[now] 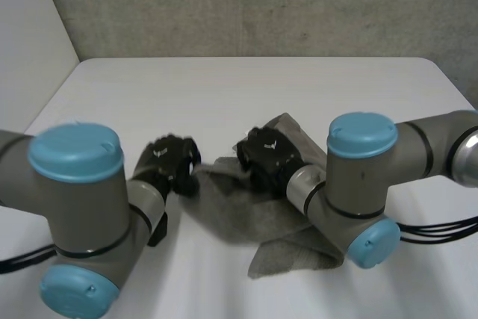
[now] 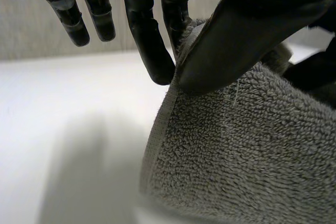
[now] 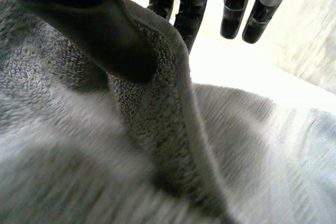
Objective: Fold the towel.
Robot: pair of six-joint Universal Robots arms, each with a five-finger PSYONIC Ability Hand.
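A grey terry towel (image 1: pixel 246 214) lies crumpled on the white table (image 1: pixel 224 87), near its front and between the two arms. My left hand (image 1: pixel 170 160) is at the towel's left edge. In the left wrist view its thumb (image 2: pixel 247 35) presses the hemmed edge of the towel (image 2: pixel 252 145) against two fingers, lifting it off the table. My right hand (image 1: pixel 267 153) is over the towel's upper middle. In the right wrist view its thumb (image 3: pixel 100 30) pinches a raised ridge of towel (image 3: pixel 157 145) against its fingers. Two fingers of each hand stay straight beside the cloth.
The table runs back to a grey wall (image 1: pixel 261 5), with bare white surface behind and to the left of the towel. My two arms (image 1: pixel 358 177) crowd the front edge, and the right arm lies over part of the towel.
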